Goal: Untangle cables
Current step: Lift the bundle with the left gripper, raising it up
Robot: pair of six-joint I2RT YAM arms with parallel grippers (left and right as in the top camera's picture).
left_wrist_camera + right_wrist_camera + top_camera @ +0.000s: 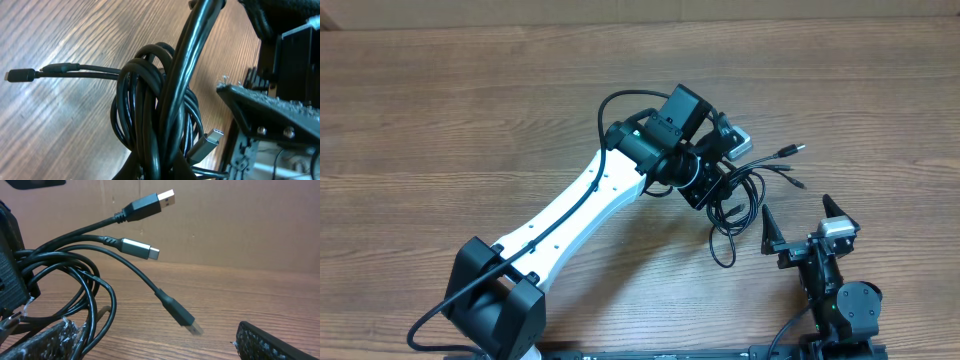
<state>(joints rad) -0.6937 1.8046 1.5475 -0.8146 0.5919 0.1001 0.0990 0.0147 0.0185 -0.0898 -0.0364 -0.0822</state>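
The thin black cables knotted into a bundle (740,195) sit right of centre over the brown wooden table (470,100), at the tip of the white left arm. The black left gripper (713,185) appears clamped on the bundle: in the right wrist view the cords run out of it and 3 plug ends hang clear of the wood. The black right gripper (802,225) stands wide and empty, near the bundle but apart from it, on the side toward the arm bases.

The coming move likely turns on the loose tails. They fan out of the bundle away from the left gripper, their long axes running roughly across the table toward the right, so the free right arm is the nearer one. The lowest tail, ending in a black moulded plug (180,316), seems closest to the right gripper's open jaws.

Overhead gives the layout, but the left gripper covers part of the knot. The left wrist view shows that knot: several loops coiled together, 1 strand crossing in front close to the lens, and a grey metal plug (205,145) poking out below. The right wrist view alone shows the tails raised, topped by a silver-tipped flat plug (162,199), though not which strand threads through the knot.
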